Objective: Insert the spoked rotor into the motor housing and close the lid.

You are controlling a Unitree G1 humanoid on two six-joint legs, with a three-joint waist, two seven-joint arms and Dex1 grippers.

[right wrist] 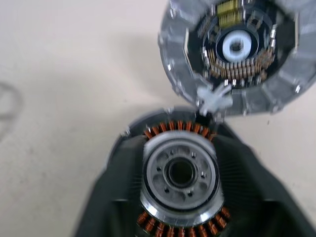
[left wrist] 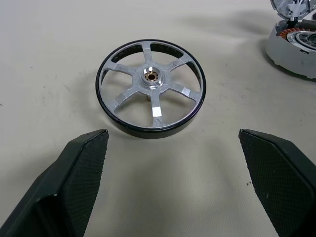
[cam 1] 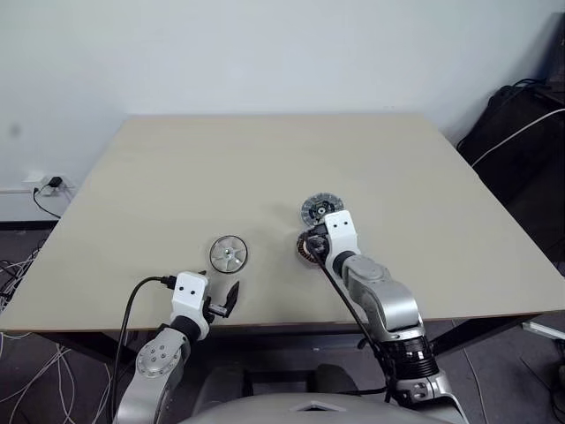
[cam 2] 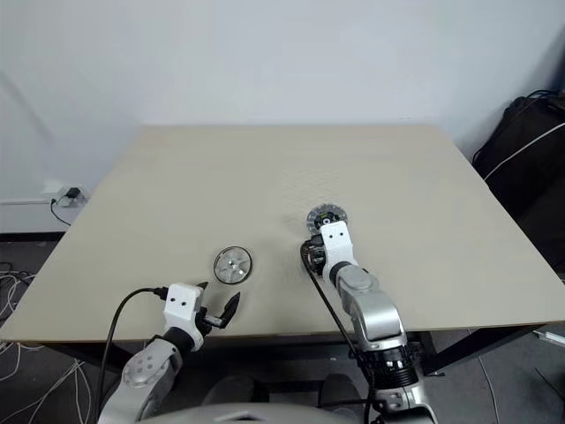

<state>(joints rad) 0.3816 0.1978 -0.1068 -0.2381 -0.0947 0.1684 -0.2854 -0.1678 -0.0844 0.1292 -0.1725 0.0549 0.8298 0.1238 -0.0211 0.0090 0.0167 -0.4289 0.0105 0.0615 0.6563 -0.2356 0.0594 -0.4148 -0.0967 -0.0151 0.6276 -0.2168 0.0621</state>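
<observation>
The spoked rotor [cam 1: 229, 254] lies flat on the beige table, a silver wheel with a dark rim, just ahead of my left gripper [cam 1: 225, 302]. That gripper is open, and in the left wrist view its fingers [left wrist: 79, 173] stand wide apart short of the rotor [left wrist: 151, 89]. The motor housing [right wrist: 180, 173], with its ring of copper windings, has its silver hub between the two black fingers [right wrist: 116, 197] of my right gripper [cam 1: 311, 247], which close in on the hub. The lid [right wrist: 237, 49] lies folded open just beyond the housing, inner side up, joined to it by a white hinge.
The table's front edge [cam 1: 265, 325] runs just under my left gripper. A black bag [cam 1: 521, 132] with a white cable stands off the table's right side. Cables sit on the floor and a socket on the wall at the left.
</observation>
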